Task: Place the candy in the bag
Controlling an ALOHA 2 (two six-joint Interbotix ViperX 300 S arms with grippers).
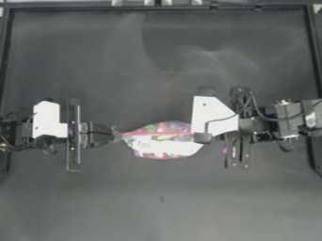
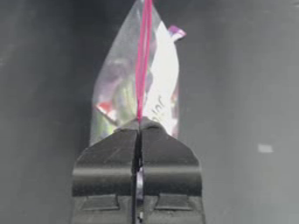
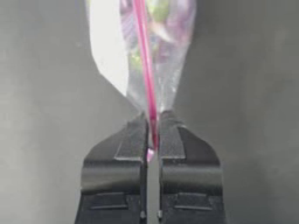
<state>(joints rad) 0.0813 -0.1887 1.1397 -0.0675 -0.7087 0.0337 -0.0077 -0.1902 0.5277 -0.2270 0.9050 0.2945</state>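
Note:
The bag [image 1: 160,143] is a clear zip bag with a pink seal strip [image 1: 157,133], and white and colourful contents show through it. It hangs stretched between both grippers in the middle of the table. My left gripper [image 1: 116,135] is shut on the strip's left end [image 2: 140,124]. My right gripper [image 1: 202,137] is slightly open around the strip's right end [image 3: 153,116]. The strip looks closed along its length [image 2: 143,52]. The candy is not to be told apart as a loose piece. A small purple-pink bit [image 2: 175,31] shows at the bag's far end in the left wrist view.
The dark table [image 1: 157,202] spreads around the bag, bounded by a raised frame [image 1: 157,7] at the back and sides. The right arm's cables [image 1: 252,108] loop behind its wrist.

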